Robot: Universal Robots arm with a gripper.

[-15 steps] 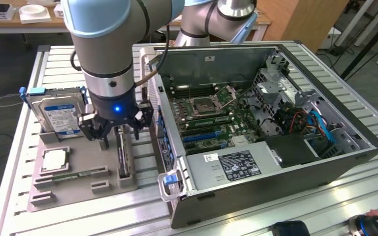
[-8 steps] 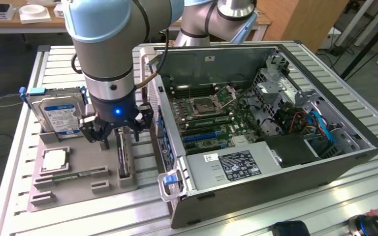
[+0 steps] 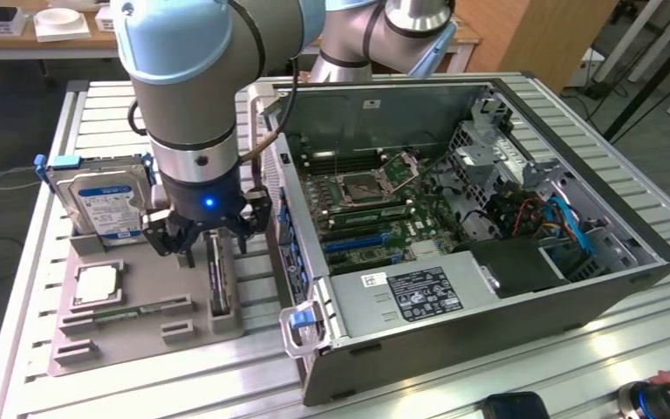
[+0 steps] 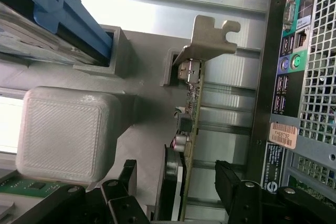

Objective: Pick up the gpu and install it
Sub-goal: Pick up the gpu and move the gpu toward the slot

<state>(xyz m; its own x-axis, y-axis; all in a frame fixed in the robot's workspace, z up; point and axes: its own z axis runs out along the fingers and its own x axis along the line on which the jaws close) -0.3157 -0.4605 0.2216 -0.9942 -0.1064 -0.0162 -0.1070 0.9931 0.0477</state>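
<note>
The slatted metal surface carries everything here. On the exterior view's right is the big open computer case, lying on its side with the motherboard facing up, which I judge makes its slots reachable from above. On the exterior view's left, just beside the case, sits the grey parts tray, whose moulded pockets keep each component in a fixed pose. The silver hard drive stands upright at the tray's far end. The gpu stands on its long edge in a slot along the tray's right side, nearest the case; held like that, its thin faces are free for gripping. My end effector hangs directly over it, pointing down. In the wrist view my end effector is spread wide, one dark finger on each side of the gpu, with a gap showing on both sides, so I hold nothing. The card's metal bracket sits at its far end.
</note>
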